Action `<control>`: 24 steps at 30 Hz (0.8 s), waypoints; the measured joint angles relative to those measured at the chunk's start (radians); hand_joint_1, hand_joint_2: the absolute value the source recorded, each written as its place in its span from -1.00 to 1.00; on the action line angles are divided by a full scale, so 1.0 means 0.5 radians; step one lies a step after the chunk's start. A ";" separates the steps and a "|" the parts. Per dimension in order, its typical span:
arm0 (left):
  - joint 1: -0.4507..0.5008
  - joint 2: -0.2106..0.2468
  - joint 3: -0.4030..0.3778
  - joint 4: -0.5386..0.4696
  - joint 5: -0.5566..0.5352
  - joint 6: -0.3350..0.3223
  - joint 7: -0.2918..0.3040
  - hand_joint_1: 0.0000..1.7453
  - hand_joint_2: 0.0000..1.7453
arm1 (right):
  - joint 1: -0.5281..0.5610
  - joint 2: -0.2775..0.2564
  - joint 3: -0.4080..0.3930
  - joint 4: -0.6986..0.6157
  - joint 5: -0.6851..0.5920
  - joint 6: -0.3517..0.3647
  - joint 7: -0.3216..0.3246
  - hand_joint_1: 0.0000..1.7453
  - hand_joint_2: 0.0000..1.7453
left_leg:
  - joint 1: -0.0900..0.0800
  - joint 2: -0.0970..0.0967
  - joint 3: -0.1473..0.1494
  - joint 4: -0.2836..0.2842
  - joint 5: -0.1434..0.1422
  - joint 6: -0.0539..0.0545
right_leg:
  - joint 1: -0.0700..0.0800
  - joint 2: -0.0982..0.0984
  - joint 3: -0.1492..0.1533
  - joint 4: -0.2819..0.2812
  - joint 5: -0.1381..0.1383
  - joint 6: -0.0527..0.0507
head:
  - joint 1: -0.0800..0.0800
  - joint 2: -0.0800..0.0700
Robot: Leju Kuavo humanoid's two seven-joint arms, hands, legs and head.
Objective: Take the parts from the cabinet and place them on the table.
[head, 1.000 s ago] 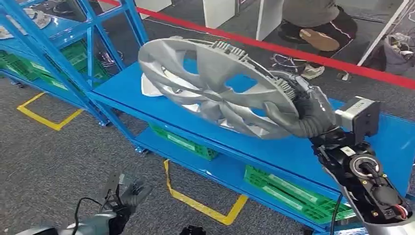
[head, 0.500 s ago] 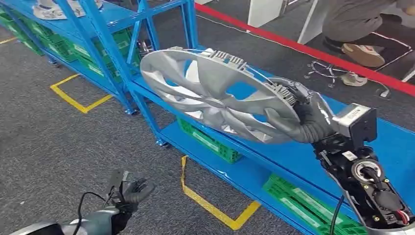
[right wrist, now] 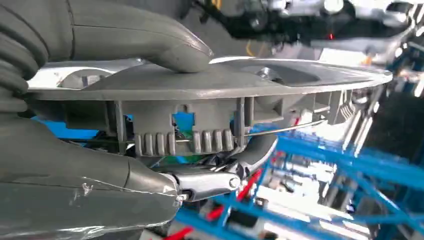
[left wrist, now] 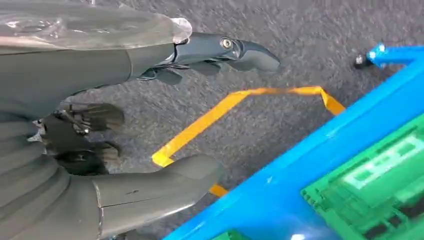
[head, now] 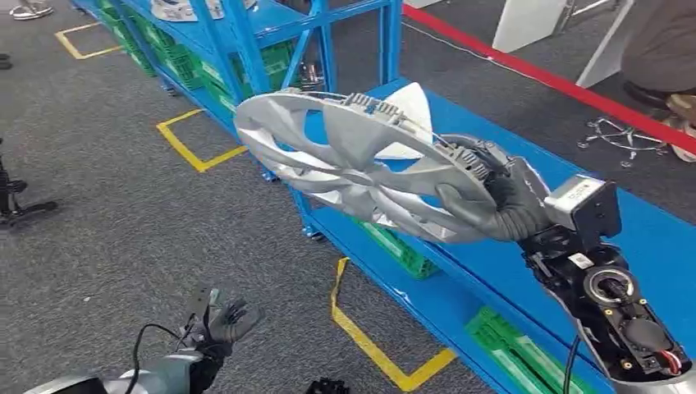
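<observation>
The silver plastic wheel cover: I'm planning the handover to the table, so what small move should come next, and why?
Probably keep carrying it clear of the blue metal shelf: the right hand grips the silver plastic wheel cover by its rim, lifted above the shelf; no table is visible.

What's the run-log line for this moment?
right hand: grips silver wheel cover by rim, held above blue shelf | left hand: holds nothing, fingers apart, low over grey floor

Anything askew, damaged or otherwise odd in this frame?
Nothing looks damaged or spilled. The right hand grips the silver hubcap by its rim, so it hangs tilted in the air beside the blue shelf, which fits carrying it. The left hand hangs empty over the carpet.
</observation>
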 joint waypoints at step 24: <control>0.035 0.030 0.000 0.002 0.047 0.001 -0.021 -1.00 1.00 | 0.044 -0.001 0.041 0.015 0.021 0.005 0.011 1.00 1.00 | -0.021 -0.280 0.322 -0.594 0.217 0.057 | -0.018 0.166 -0.028 0.037 0.002 0.028 | 0.046 0.000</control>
